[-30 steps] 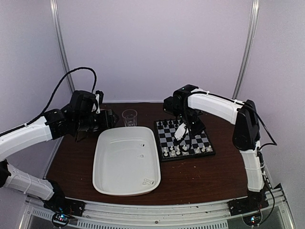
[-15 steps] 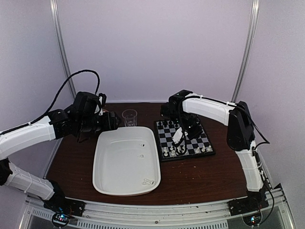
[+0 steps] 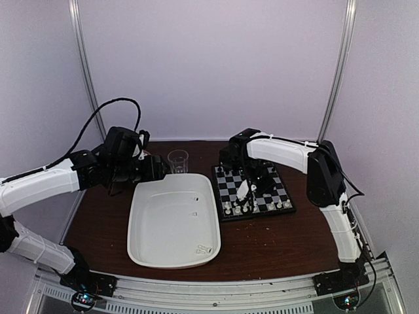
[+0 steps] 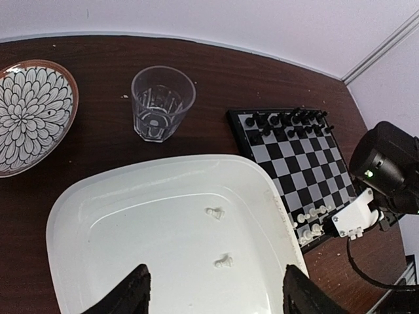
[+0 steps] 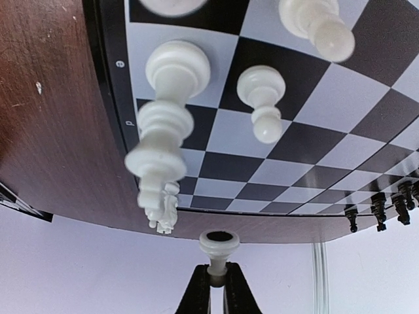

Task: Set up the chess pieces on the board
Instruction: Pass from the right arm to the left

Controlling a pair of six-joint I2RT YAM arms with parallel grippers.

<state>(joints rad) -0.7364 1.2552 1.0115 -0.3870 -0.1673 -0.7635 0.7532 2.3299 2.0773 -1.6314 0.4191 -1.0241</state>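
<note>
Board (image 3: 280, 193) is being sited right of tray (image 3: 163, 229), glass (image 3: 177, 161) behind tray; chess pieces (image 3: 237, 209) stand along board's near edge.

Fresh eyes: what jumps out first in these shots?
The right gripper, low over the board, pinches a small white piece. Next, the big white tray at table centre, only a few white pieces in it, with the open left gripper at its far left corner.

Right claw (image 3: 243, 190) low over the board (image 3: 280, 193) — white tray (image 3: 163, 226) beside it.
</note>
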